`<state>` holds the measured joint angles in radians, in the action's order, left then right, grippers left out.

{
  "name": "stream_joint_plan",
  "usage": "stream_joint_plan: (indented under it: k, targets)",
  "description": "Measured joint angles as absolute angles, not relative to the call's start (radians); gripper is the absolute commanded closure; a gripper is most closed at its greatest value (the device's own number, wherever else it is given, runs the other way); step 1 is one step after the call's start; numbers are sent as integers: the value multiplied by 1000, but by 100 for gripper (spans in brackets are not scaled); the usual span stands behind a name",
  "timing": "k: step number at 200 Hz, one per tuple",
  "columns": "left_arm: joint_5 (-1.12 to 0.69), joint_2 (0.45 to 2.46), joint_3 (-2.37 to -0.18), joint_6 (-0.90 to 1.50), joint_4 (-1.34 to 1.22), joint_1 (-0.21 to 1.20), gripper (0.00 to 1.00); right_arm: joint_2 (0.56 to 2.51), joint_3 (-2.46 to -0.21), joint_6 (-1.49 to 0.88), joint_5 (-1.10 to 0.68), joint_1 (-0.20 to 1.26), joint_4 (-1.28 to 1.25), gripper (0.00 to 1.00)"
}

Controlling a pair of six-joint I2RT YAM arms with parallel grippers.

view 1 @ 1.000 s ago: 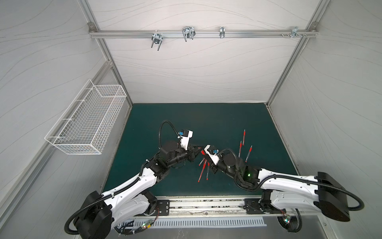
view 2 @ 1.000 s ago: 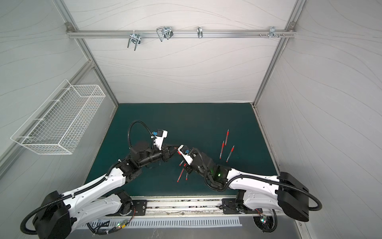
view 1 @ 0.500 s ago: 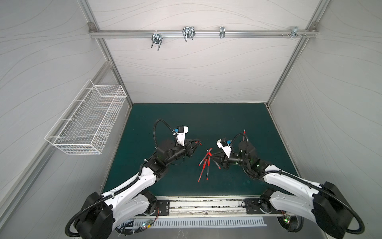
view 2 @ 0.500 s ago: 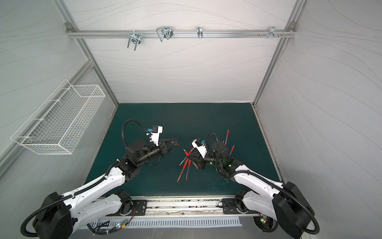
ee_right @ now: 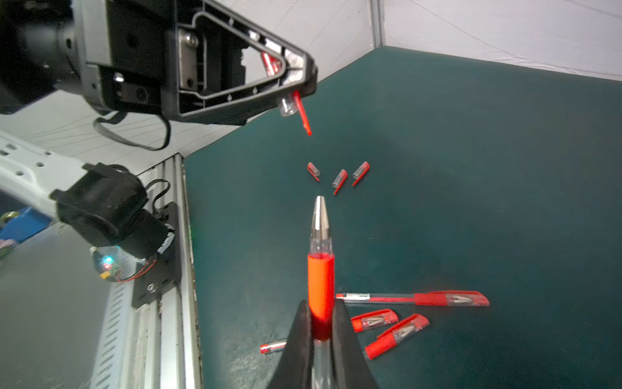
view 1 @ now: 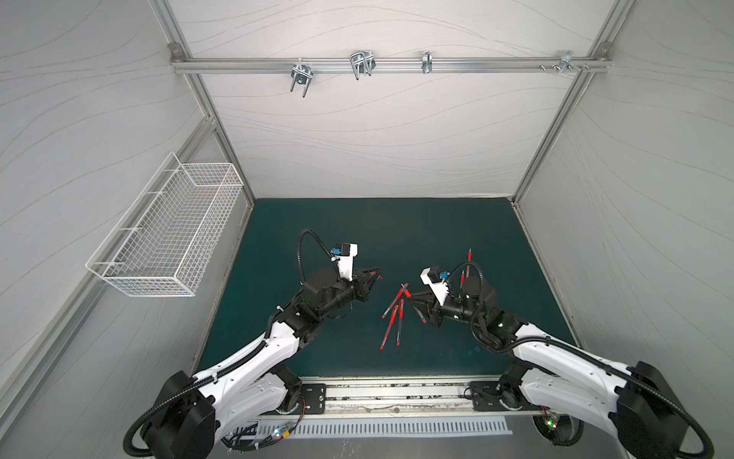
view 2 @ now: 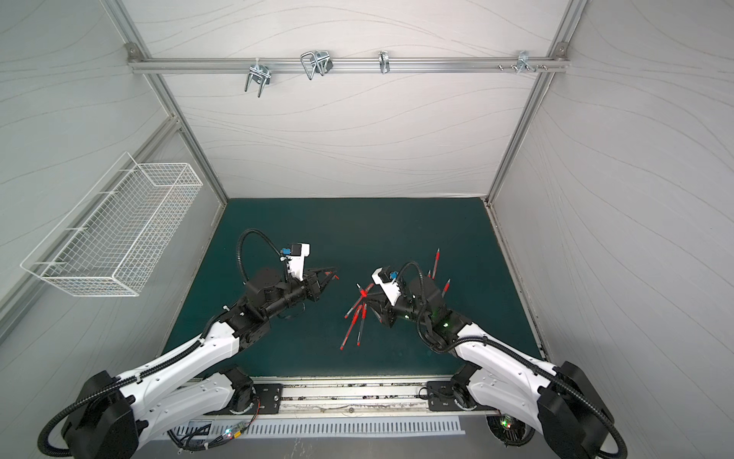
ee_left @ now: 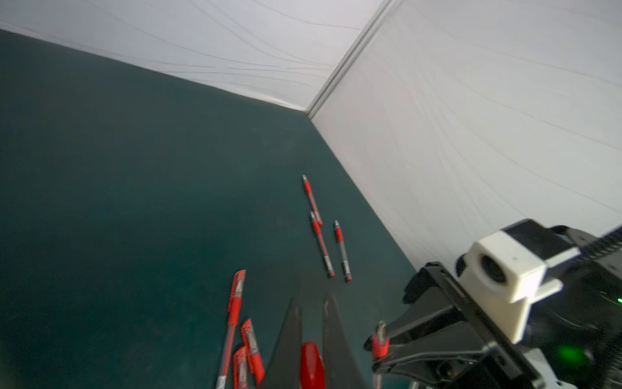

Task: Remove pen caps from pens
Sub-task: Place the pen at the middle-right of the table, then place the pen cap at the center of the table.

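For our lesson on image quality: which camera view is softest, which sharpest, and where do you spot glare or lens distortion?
Left wrist view: softest; the cap in the left pincer is a red blur, and nearby capped pens smear. Right wrist view: sharpest; the held pen shows glare on its metal tip. Both top views: evenly lit, wide-angle, frame posts splay outward.

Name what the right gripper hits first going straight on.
Probably the left gripper and its short red clipped plastic cap, struck by the slim red-gripped pen in the right gripper; depth unclear.
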<state>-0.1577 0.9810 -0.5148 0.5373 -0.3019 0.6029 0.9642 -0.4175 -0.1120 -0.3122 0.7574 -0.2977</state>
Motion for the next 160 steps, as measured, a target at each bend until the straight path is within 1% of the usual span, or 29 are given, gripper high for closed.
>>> stream_joint_plan:
  k: [34,52,77,111,137,160]
  targets:
    - [39,993,-548,533,-147,603,100,940,-426,-159,-76,747,-237,100]
    - [122,1047,-604,534,-72,598,100,957,-447,-208,35,704,-180,100]
    - [184,1144,-669,536,2,585,100,1024,-497,-274,160,640,-101,100]
    - [202,1272,-728,544,92,544,100,1100,-532,-364,221,545,-12,100]
    - [185,1369,-767,553,145,505,100,1153,-540,-420,215,465,32,100]
    - [167,1431,-797,554,186,484,100,1206,-550,-450,192,425,51,100]
